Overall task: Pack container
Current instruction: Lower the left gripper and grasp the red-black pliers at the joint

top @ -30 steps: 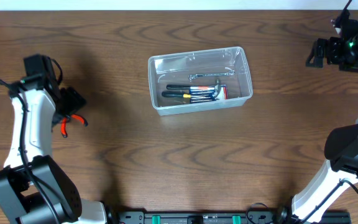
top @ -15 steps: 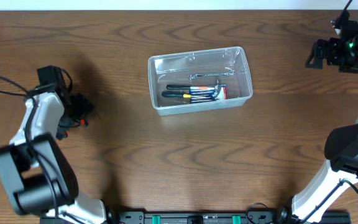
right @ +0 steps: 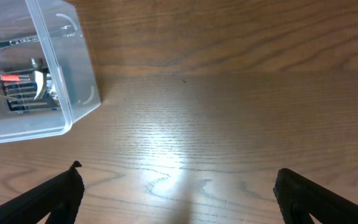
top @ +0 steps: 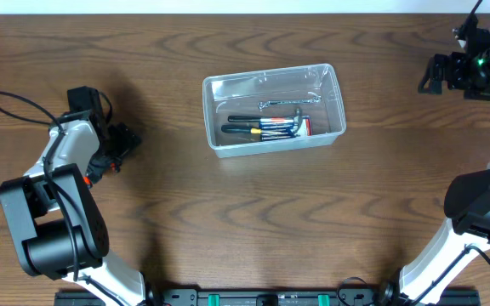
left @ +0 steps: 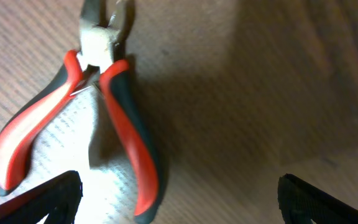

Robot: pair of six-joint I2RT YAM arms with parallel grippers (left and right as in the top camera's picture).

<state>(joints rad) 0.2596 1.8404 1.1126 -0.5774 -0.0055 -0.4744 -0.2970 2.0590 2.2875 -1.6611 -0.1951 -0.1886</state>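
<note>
The container (top: 270, 75), a clear plastic tub, stands at the table's centre and holds a silver wrench (top: 289, 103) and dark-handled hand tools (top: 262, 126). Pliers (left: 104, 112) with red and black handles lie flat on the wood at the left, and only a red tip of them (top: 102, 167) shows from overhead. My left gripper (left: 179, 199) hovers low over the pliers, open, with the end of one handle between its fingertips. My right gripper (right: 179, 193) is open over bare wood, far right of the container's corner (right: 73, 74). Overhead it sits at the back right (top: 428, 76).
A black cable (top: 15, 102) loops over the table behind the left arm. The table's far edge runs close behind the right gripper. Bare wood lies all round the container.
The left arm has moved down and a little to the right, bringing its gripper over the pliers and hiding most of them from overhead. The right arm and the container have not moved.
</note>
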